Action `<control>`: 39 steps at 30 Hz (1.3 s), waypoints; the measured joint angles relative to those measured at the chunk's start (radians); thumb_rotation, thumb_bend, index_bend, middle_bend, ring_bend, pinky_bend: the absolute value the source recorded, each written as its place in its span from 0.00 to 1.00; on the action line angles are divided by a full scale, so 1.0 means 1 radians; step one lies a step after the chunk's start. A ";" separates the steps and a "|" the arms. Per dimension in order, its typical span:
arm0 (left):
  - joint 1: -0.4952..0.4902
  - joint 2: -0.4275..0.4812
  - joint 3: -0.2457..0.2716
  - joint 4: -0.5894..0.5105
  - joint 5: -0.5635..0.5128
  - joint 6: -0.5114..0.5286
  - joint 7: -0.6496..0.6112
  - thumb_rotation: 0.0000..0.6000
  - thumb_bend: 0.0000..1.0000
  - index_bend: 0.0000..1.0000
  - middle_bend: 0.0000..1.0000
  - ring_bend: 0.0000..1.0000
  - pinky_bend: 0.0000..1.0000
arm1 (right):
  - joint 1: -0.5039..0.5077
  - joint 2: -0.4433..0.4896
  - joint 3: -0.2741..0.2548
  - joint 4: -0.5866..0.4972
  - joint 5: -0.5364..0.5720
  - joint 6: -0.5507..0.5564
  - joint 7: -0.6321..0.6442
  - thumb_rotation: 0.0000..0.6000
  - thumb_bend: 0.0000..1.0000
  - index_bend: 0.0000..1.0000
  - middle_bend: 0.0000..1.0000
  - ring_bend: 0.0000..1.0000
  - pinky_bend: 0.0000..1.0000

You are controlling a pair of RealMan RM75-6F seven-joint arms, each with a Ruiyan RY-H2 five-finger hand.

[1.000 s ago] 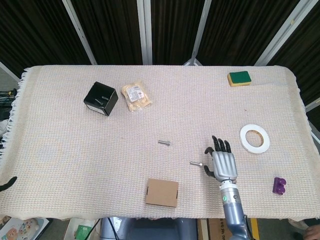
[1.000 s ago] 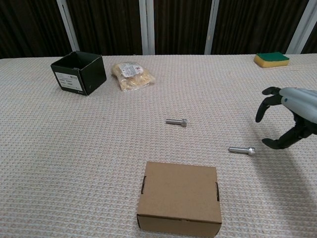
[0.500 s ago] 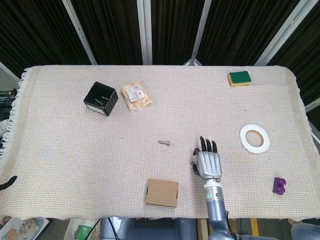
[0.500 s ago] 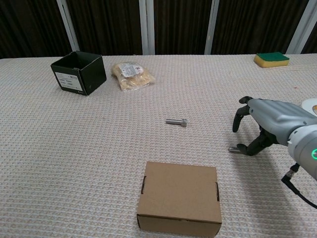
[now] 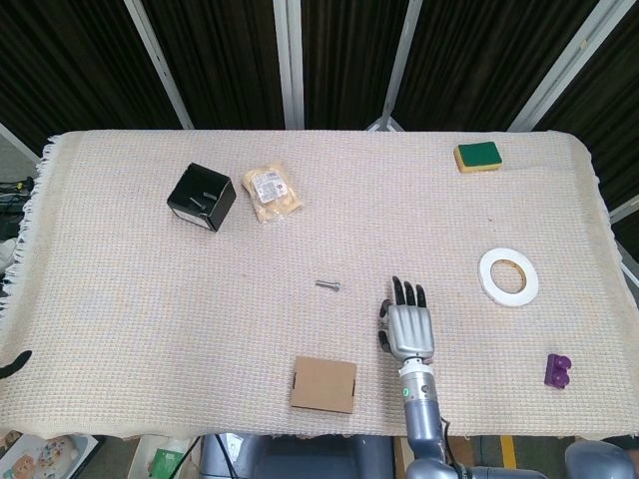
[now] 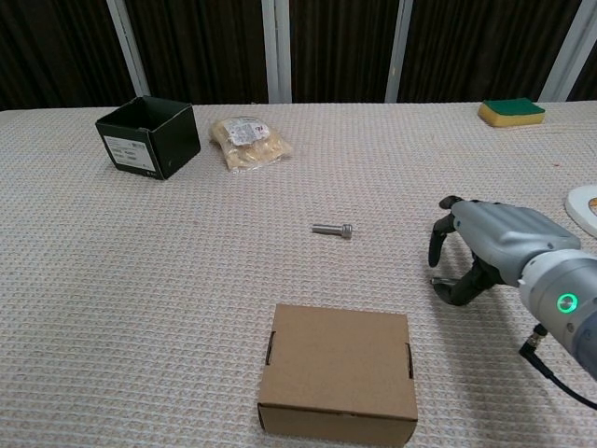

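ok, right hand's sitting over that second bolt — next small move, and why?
Probably close the fingers on the bolt. The right hand arches over the spot with fingers apart, fingertips near the cloth. The bolt itself is mostly hidden beneath the hand, so a grip can't be confirmed. The other bolt lies apart, untouched.

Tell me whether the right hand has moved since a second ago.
Yes. The right hand has shifted left toward the cardboard box, away from the tape roll.
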 measured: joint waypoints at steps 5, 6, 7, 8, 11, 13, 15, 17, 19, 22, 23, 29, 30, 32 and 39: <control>-0.001 0.001 0.000 0.000 -0.001 -0.001 0.000 1.00 0.15 0.17 0.12 0.00 0.05 | 0.005 -0.006 -0.002 0.011 0.010 0.001 -0.001 1.00 0.36 0.51 0.00 0.00 0.00; -0.001 0.001 0.000 0.000 -0.001 -0.001 0.000 1.00 0.15 0.17 0.12 0.00 0.05 | 0.006 -0.007 -0.002 0.013 0.012 0.001 0.000 1.00 0.36 0.51 0.00 0.00 0.00; -0.001 0.001 0.000 0.000 -0.002 -0.001 0.000 1.00 0.15 0.17 0.12 0.00 0.05 | 0.007 -0.008 -0.002 0.015 0.013 0.000 0.000 1.00 0.36 0.52 0.00 0.00 0.00; -0.001 0.001 0.000 -0.001 -0.002 -0.001 0.000 1.00 0.15 0.17 0.12 0.00 0.05 | 0.008 -0.008 -0.003 0.016 0.014 0.000 0.000 1.00 0.36 0.52 0.00 0.00 0.00; -0.001 0.001 -0.001 -0.001 -0.004 -0.002 -0.001 1.00 0.15 0.17 0.12 0.00 0.05 | 0.010 -0.009 -0.005 0.018 0.014 0.001 0.002 1.00 0.36 0.52 0.00 0.00 0.00; -0.001 0.001 -0.001 -0.001 -0.003 -0.002 0.000 1.00 0.15 0.17 0.13 0.00 0.05 | 0.012 -0.010 -0.006 0.021 0.015 0.002 0.003 1.00 0.36 0.52 0.00 0.00 0.00; -0.002 0.000 0.000 0.000 0.000 -0.001 -0.001 1.00 0.15 0.17 0.13 0.00 0.05 | 0.013 -0.011 -0.004 0.025 0.018 0.001 0.005 1.00 0.36 0.52 0.00 0.00 0.00; -0.001 0.000 0.000 0.001 0.001 0.001 -0.002 1.00 0.15 0.17 0.13 0.00 0.05 | 0.015 -0.011 -0.003 0.029 0.020 0.000 0.006 1.00 0.36 0.52 0.00 0.00 0.00; -0.001 -0.001 -0.001 0.002 0.000 0.002 -0.003 1.00 0.15 0.17 0.13 0.00 0.05 | 0.016 -0.010 -0.003 0.030 0.023 -0.001 0.006 1.00 0.36 0.52 0.00 0.00 0.00; -0.001 -0.001 -0.002 0.003 -0.001 0.002 -0.003 1.00 0.15 0.17 0.13 0.00 0.05 | 0.018 -0.009 -0.004 0.031 0.030 -0.002 0.003 1.00 0.36 0.52 0.00 0.00 0.00; -0.002 -0.002 -0.001 0.003 -0.001 0.002 -0.002 1.00 0.15 0.17 0.13 0.00 0.05 | 0.019 -0.008 -0.004 0.031 0.032 -0.002 0.002 1.00 0.36 0.52 0.00 0.00 0.00; -0.002 -0.003 0.000 0.002 0.004 0.004 0.002 1.00 0.15 0.17 0.13 0.00 0.05 | 0.024 -0.008 -0.003 0.037 0.048 -0.006 -0.003 1.00 0.36 0.52 0.00 0.00 0.00; -0.001 -0.003 0.000 0.003 0.004 0.004 0.001 1.00 0.15 0.17 0.13 0.00 0.05 | 0.025 -0.007 -0.002 0.038 0.052 -0.006 -0.003 1.00 0.36 0.53 0.00 0.00 0.00; -0.001 -0.003 0.000 0.003 0.003 0.004 0.002 1.00 0.15 0.17 0.13 0.00 0.05 | 0.027 -0.008 0.000 0.039 0.055 -0.006 -0.003 1.00 0.36 0.54 0.00 0.00 0.00; -0.002 -0.005 0.002 0.003 0.008 0.004 0.005 1.00 0.15 0.17 0.13 0.00 0.05 | 0.032 -0.010 0.003 0.044 0.060 -0.004 0.002 1.00 0.36 0.58 0.00 0.00 0.00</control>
